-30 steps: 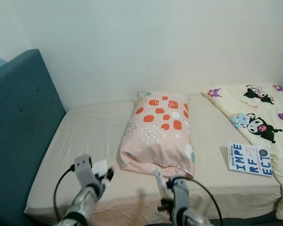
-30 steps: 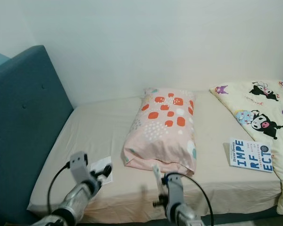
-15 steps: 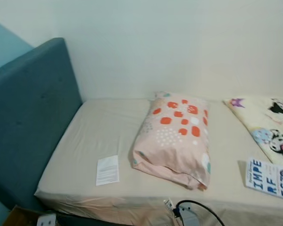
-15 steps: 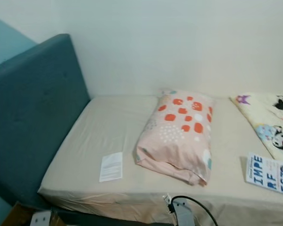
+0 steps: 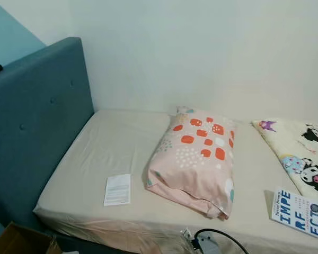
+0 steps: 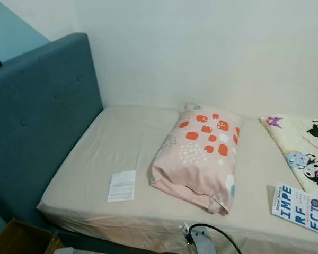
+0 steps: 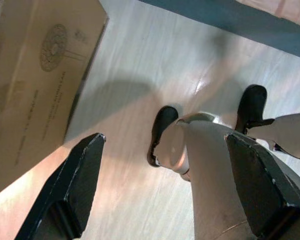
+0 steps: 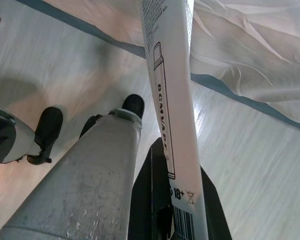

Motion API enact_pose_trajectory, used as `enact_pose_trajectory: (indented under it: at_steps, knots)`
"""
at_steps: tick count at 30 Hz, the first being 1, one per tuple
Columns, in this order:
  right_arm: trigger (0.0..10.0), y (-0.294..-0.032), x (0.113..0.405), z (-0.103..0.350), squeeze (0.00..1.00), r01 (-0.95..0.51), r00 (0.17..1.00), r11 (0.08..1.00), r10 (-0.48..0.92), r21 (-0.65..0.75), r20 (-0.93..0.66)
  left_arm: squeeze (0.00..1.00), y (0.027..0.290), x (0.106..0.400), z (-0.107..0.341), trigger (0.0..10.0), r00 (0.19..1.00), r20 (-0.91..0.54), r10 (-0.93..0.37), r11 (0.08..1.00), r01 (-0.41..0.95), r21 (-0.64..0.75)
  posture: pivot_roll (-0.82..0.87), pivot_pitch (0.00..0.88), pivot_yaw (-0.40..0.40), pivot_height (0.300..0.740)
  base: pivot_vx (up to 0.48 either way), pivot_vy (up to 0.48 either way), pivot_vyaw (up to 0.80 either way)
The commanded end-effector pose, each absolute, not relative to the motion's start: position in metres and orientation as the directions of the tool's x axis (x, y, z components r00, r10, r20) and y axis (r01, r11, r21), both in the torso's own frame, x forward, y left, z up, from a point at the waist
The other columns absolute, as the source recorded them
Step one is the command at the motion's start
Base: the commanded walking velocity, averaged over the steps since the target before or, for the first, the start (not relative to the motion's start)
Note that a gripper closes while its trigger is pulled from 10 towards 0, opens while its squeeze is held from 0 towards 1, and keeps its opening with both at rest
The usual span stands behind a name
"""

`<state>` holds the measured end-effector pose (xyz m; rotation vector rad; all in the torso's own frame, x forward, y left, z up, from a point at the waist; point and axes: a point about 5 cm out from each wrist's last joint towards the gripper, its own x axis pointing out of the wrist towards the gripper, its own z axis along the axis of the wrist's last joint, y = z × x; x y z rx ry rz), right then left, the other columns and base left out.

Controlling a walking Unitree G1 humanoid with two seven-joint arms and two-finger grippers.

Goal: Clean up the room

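Note:
A pink pillow (image 5: 193, 153) with orange spots lies across the middle of the beige bed (image 5: 111, 143). A white paper leaflet (image 5: 117, 189) rests near the bed's front edge, left of the pillow. A book (image 5: 297, 211) with blue letters lies at the right, beside a cartoon-print blanket (image 5: 299, 153). My right gripper (image 8: 172, 200) hangs over the floor, shut on a long white printed packet (image 8: 167, 75). Its wrist and black cable (image 5: 206, 243) show at the bed's front edge. My left gripper (image 7: 165, 142) hangs open over the floor with nothing between its fingers.
A teal headboard (image 5: 32, 121) stands on the left and a pale wall behind the bed. A brown cardboard box (image 7: 35, 75) sits on the wooden floor by the bed's left corner (image 5: 21, 241). My own legs and black feet (image 7: 162, 130) stand below the grippers.
Both arms have dropped from in front of the bed; the left one has left the head views. The camera has shifted, so the bed sits further right and the box has come in.

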<state>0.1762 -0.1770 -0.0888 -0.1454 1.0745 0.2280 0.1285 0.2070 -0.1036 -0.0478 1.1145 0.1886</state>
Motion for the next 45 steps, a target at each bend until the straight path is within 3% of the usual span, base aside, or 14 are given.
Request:
enact_pose_trajectory:
  at_steps: [1,11,17,36,45]
  knots:
    - [10.0,-0.176,0.175,-0.089,0.0,-0.252,0.451,0.968,0.112,-0.006,-0.886,0.0,0.205,0.134,-0.102,10.0,0.448,-0.886,0.117,0.986,-0.161,0.048,0.04,0.0,-0.067,0.694,0.0,0.0,0.0]
    - [10.0,-0.19,0.17,-0.09,0.0,-0.195,0.452,0.981,0.072,-0.02,-0.889,0.0,0.175,0.187,-0.084,10.0,0.585,-0.811,-0.001,0.989,-0.12,-0.088,-0.04,0.0,-0.043,0.694,0.0,-0.144,0.0]
    - [10.0,-0.193,0.167,-0.091,0.0,-0.181,0.451,0.983,0.063,-0.022,-0.89,0.0,0.17,0.208,-0.073,10.0,0.635,-0.772,0.025,0.977,-0.179,-0.116,-0.05,0.0,-0.035,0.694,0.0,0.0,0.0]
    - [10.0,-0.193,0.166,-0.091,0.0,-0.172,0.451,0.985,0.066,-0.014,-0.89,0.0,0.173,0.204,-0.075,10.0,0.631,-0.776,0.003,0.982,-0.15,-0.118,-0.06,0.0,-0.024,0.694,0.392,0.0,0.0]
    - [10.0,-0.193,0.163,-0.092,0.0,-0.175,0.445,0.984,0.072,-0.008,-0.893,0.0,0.173,0.192,-0.081,10.0,0.601,-0.799,0.019,0.982,-0.161,-0.097,-0.06,0.0,-0.024,0.694,0.0,0.0,0.0]
